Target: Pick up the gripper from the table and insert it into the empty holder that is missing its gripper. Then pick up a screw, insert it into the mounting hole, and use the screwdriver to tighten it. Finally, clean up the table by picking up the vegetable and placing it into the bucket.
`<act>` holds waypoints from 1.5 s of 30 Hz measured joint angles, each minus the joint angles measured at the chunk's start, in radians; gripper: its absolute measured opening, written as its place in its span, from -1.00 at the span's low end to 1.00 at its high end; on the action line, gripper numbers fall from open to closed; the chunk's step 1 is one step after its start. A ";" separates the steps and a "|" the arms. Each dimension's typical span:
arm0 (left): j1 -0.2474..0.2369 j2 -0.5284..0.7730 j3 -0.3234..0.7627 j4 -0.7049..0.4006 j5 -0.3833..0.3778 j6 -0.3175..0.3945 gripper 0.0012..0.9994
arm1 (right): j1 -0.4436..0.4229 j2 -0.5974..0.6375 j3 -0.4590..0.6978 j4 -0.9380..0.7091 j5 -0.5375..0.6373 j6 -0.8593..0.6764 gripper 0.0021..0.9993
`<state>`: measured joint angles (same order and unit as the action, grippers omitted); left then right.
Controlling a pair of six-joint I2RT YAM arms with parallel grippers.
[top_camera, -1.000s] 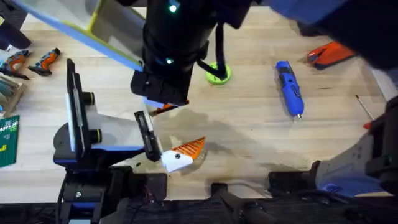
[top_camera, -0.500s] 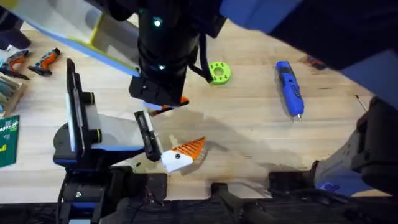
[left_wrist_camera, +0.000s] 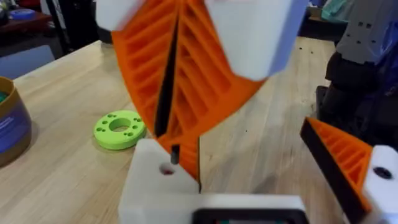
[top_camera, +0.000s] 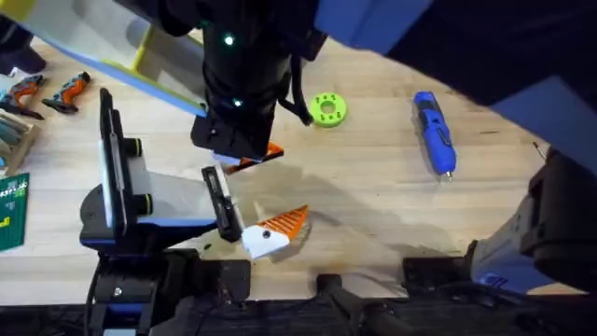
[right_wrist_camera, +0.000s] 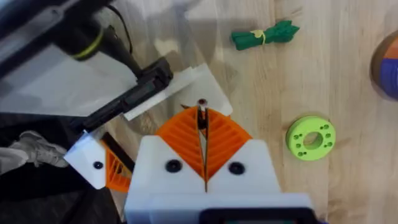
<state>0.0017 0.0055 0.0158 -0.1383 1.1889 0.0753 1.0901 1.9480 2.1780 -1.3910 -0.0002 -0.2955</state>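
While right jaws pinch a screw [right_wrist_camera: 202, 107], the holder [right_wrist_camera: 180, 87] lies just beyond.

bucket [right_wrist_camera: 388, 67] cut off at edge

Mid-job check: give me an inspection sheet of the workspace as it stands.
Surface: wooden table, bare wood showing.
Job's things: screwdriver flat on the table; vegetable lying on the table; bucket upright; screw held by the right gripper.
Clutter: lime-green ring; two small orange-black tools at far left.
Grippers: right gripper shut on the screw.
Cables: black cable looping off the central arm.
Surroundings: dark furniture behind the table.
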 joint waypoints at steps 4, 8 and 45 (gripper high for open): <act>0.000 0.000 0.000 0.000 0.000 0.000 0.97 | 0.000 0.000 0.000 0.000 0.000 -0.001 -0.99; 0.000 0.000 0.000 0.000 0.000 0.000 0.97 | 0.000 0.000 0.000 0.000 0.000 -0.001 -0.99; 0.000 0.000 0.000 0.000 0.000 0.000 0.97 | 0.000 0.026 0.000 0.005 0.015 -0.001 -0.99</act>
<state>0.0013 0.0055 0.0158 -0.1383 1.1892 0.0753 1.0901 1.9740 2.1784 -1.3857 0.0147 -0.2962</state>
